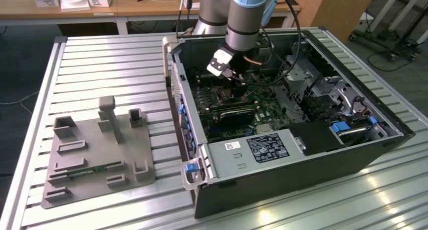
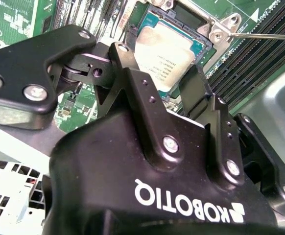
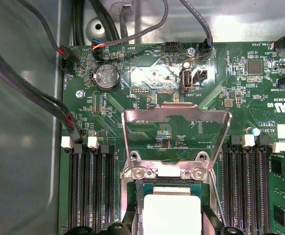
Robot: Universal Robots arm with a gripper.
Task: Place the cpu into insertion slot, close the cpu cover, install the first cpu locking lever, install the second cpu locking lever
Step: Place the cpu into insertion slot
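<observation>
The cpu (image 3: 172, 215), a square chip with a silver top, lies between my gripper's black fingers (image 3: 129, 216) over the insertion slot (image 3: 132, 192); whether it rests in the slot I cannot tell. In the second wrist view my gripper (image 2: 157, 61) is shut on the cpu (image 2: 164, 51), one finger (image 2: 125, 61) on each of two opposite edges. The cpu cover (image 3: 177, 142), a silver frame with a square window, stands swung open away from the slot. A thin locking lever (image 2: 265, 35) juts out beside the slot. In the exterior view my gripper (image 1: 234, 84) reaches down into the open computer case (image 1: 348, 155).
Long black memory slots (image 3: 91, 191) flank the socket on both sides. Cables (image 3: 44, 98) run along the case wall, and a coin battery (image 3: 106, 78) sits on the green board. A white-labelled silver-grey box (image 1: 267, 147) fills the case front. A grey fixture (image 1: 100, 155) lies on the table at the exterior view's left.
</observation>
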